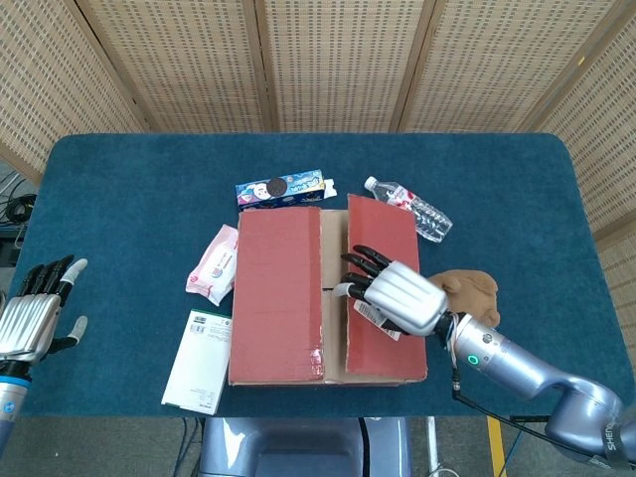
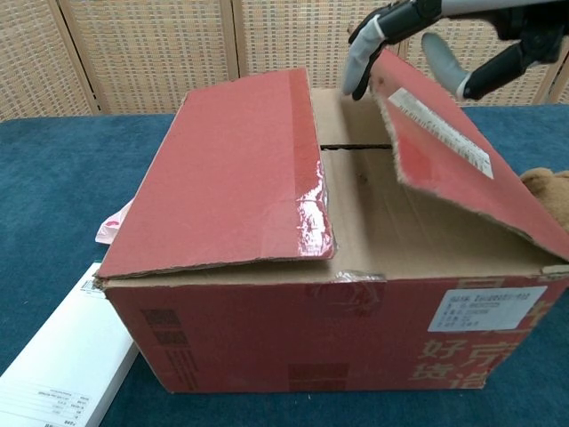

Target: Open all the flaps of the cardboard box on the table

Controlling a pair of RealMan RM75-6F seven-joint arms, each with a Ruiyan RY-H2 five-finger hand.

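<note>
My right robot hand point(image 2: 418, 40) grips the right flap point(image 2: 453, 169), half raised; the left flap point(image 2: 236, 173) remains closed.

On your blue-covered counter point(image 1: 119, 189): a blue snack carton point(image 1: 281, 188) lies near the far edge, and a clear water bottle point(image 1: 408, 208) lies on its side well to its right. A pink wipes pack point(image 1: 213, 263) sits left, a flat white box point(image 1: 198, 361) nearer you. A brown plush toy point(image 1: 471, 295) sits right.
</note>
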